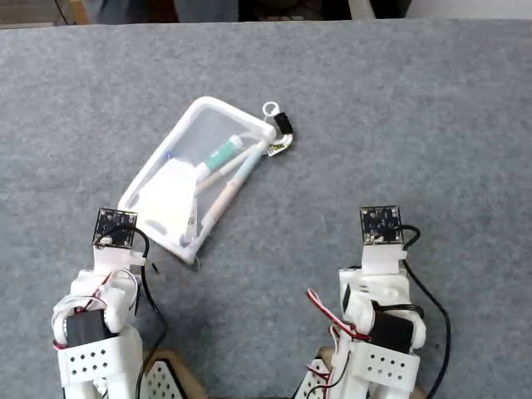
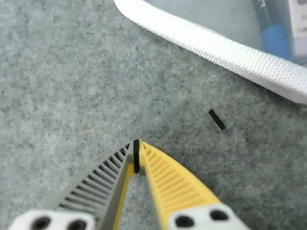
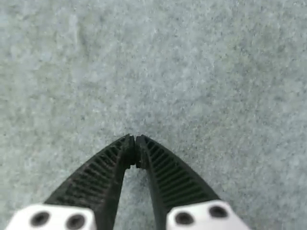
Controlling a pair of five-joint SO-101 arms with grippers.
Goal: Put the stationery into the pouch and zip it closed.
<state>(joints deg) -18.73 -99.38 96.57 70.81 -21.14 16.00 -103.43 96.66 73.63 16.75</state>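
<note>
- Grey felt-like cloth (image 1: 399,100) covers the whole table. It is matt and fibrous, so I judge that it gives good friction and the pouch should not skate when pushed. Beyond the far edge there is a dark strip of room, contents indistinct.
- Pouch (image 1: 218,105): lies flat and diagonal, left of centre, with its near corner just beside the left arm. It has translucent walls and white woven trim. Judged light, soft and floppy. Grip the trim, not the slick wall.
- Left gripper (image 2: 136,155): jaws closed tip to tip, holding nothing, over bare cloth near the pouch trim.
- Right gripper (image 3: 134,148): jaws likewise closed and empty, well apart from the pouch.
- Stationery (image 1: 218,158): pens and a pale block lie inside the pouch. Judged rigid and light.
- Zipper pull (image 1: 272,110): ring and black tab sit at the pouch's far corner. Whether the zip is closed cannot be told. It is a small target needing a pinch while the trim is braced.
- Black speck (image 2: 217,120): 1 loose fragment on the cloth.
</note>
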